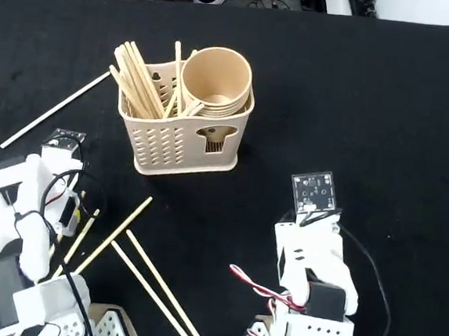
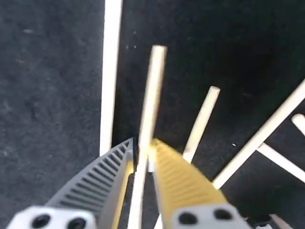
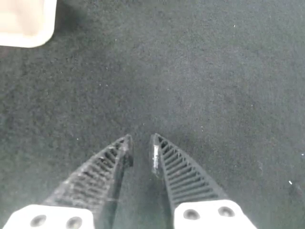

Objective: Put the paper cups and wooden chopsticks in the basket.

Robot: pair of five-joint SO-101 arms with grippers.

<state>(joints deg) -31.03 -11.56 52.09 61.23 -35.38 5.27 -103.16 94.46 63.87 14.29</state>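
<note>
High view: a beige plastic basket (image 1: 164, 143) with perforated walls stands on the black cloth table (image 1: 387, 111). Nested paper cups (image 1: 217, 77), smooth and tan, fill one side. A bundle of slim wooden chopsticks (image 1: 138, 82) leans in the other. Loose chopsticks (image 1: 155, 284) lie flat near the left arm (image 1: 15, 228).

Left wrist view: the left gripper (image 2: 143, 148), with one grey and one yellow ribbed finger, is clamped on a pale held chopstick (image 2: 151, 95) that runs lengthwise between them. Other sticks lie just beside it.

Right wrist view: the right gripper (image 3: 141, 148) has dark ribbed fingers drawn almost together and grips nothing. It hangs over bare cloth, with the basket's corner well apart.
</note>
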